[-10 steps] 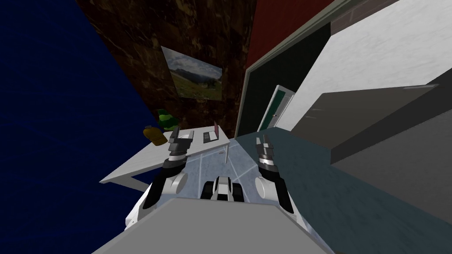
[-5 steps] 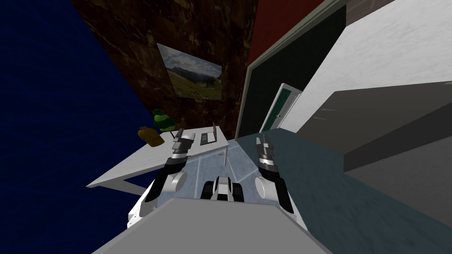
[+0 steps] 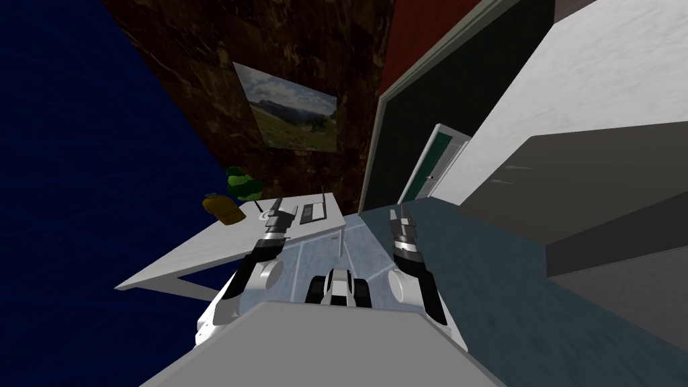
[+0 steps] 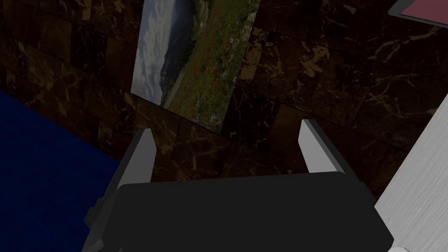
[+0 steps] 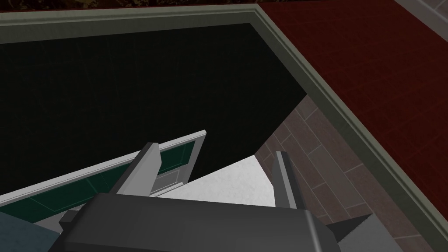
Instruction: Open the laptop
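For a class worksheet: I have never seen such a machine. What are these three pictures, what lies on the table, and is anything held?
It is a two-armed robot in a simulated house. One picture looks down from its head; the others look along each hand. On the white table stand a laptop with its lid up, a brown bottle and a green plant. The left gripper hovers over the table, the right gripper beside it. Both are open and hold nothing.

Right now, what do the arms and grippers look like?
Left arm and right arm match: rounded white joints, black forearms, grey-and-white banded wrists. Left gripper and right gripper are dark boxes, each with two thin, light grey blade fingers.
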Available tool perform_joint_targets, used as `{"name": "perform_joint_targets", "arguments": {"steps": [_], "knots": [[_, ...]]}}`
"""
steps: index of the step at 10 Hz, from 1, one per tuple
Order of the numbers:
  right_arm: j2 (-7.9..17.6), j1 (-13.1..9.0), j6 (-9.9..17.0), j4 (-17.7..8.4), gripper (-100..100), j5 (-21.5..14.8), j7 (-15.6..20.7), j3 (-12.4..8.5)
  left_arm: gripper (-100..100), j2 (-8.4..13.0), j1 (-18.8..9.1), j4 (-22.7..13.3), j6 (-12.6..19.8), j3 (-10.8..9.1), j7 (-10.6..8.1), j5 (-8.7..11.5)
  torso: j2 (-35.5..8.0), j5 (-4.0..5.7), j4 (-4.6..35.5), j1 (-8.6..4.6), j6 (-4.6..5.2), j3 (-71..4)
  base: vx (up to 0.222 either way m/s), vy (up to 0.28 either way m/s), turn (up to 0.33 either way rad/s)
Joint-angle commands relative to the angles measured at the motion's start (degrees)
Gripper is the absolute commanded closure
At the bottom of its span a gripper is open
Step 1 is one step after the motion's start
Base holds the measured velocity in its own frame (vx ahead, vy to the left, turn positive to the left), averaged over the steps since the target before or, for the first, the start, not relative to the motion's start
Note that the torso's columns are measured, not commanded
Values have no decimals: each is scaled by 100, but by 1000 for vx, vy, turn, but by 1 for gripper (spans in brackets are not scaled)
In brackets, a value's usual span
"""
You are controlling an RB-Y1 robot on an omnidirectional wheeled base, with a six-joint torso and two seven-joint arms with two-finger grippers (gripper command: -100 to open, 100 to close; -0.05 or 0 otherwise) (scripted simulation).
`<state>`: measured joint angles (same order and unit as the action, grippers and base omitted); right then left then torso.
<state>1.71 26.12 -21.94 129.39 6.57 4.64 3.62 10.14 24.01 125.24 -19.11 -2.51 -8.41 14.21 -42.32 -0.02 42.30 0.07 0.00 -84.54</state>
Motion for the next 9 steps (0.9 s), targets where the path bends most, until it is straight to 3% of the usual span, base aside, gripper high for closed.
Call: {"name": "perform_joint_targets", "arguments": {"steps": [1,9], "knots": [[0,0,0,0,0,0,0,0,-100,6,-76,-144,297,-65,-57,174,6,0,-2,-2,1,-4,107,-99,61],[0,0,0,0,0,0,0,0,-100,-1,-283,-587,1157,-335,-282,772,2,4,-1,-13,0,-2,95,-94,68]]}}
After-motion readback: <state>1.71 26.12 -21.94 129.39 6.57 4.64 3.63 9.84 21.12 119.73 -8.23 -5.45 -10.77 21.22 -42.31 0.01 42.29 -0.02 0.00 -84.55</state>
